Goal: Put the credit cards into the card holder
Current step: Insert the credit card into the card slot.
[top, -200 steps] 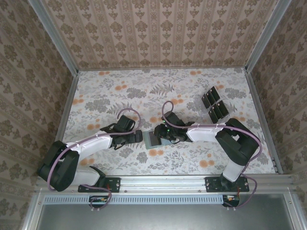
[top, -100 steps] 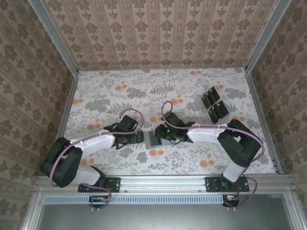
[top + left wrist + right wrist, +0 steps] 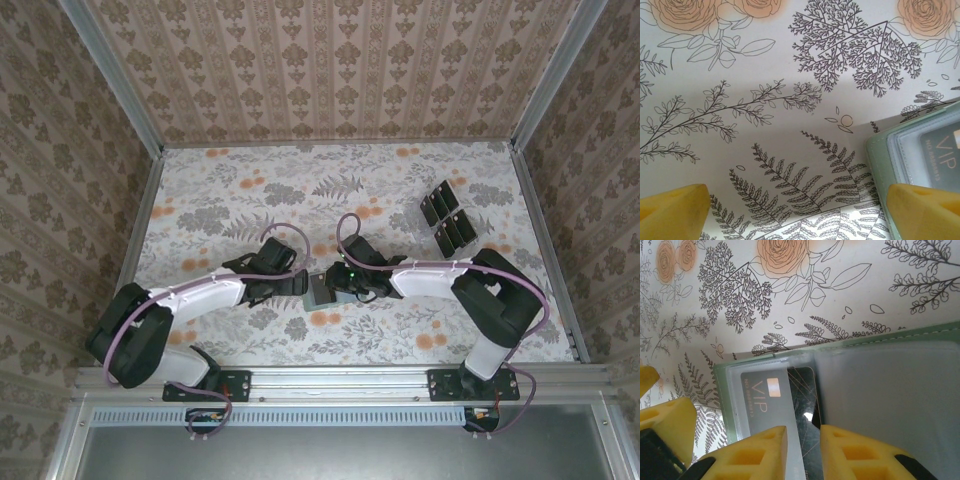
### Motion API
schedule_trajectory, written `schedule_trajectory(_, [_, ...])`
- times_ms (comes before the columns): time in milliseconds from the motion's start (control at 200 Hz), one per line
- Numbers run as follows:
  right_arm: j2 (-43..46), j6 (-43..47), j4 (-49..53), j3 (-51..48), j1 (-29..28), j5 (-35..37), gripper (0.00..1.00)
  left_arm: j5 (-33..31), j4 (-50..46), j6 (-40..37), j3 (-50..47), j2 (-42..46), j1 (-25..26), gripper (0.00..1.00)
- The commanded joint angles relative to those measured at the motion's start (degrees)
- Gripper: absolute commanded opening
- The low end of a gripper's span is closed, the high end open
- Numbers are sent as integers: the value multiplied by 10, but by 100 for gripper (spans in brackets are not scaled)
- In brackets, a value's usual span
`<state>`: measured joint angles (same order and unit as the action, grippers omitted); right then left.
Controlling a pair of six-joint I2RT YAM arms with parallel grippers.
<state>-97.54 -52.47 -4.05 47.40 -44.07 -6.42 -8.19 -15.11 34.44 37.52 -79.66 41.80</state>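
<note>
Nearest us, a little in from the middle of the bench's [image 3: 400, 335] near edge, the card holder [image 3: 320, 293] lies flat and opened out between the two tools. The left tool [image 3: 797, 212] is released, its jaws spread wide and holding nothing. One yellow fingertip [image 3: 925, 210] sits at the holder's corner and the other is over bare bench. We cannot tell whether that fingertip actually presses on the holder.

From the other side, the right tool [image 3: 803, 452] is partly closed over the holder, holding no card. Its jaws are narrowed to a slit, with a VIP card lying flat in the holder beneath them. The card's leading end is already under the lip of the holder's clear pocket [image 3: 890, 390], with no other card seated there.

We judge the step in hand to be the insertion itself, begun but not finished. The next move calls for a steady push along the pocket's length, kept low and in line so the thin card slides instead of buckling. Only then should the right tool move away. The holder is light and could skate on the bench, so the left tool may need to pin its corner.

Further off, towards the far right corner of the bench, the spare credit cards [image 3: 445, 220] stand in two small groups, waiting for later trips.
</note>
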Motion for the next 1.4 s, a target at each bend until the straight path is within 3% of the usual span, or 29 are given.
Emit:
schedule_trajectory(0, [-10, 8, -11, -8, 4, -7, 24, -17, -2, -17, 10, -9, 5, 100])
schedule_trajectory(645, [-17, 8, -32, -17, 11, -30, 20, -31, 17, -28, 20, -65, 7, 100])
schedule_trajectory(1395, [-43, -11, -69, -2, 5, -76, 19, -35, 28, -18, 0, -71, 7, 100])
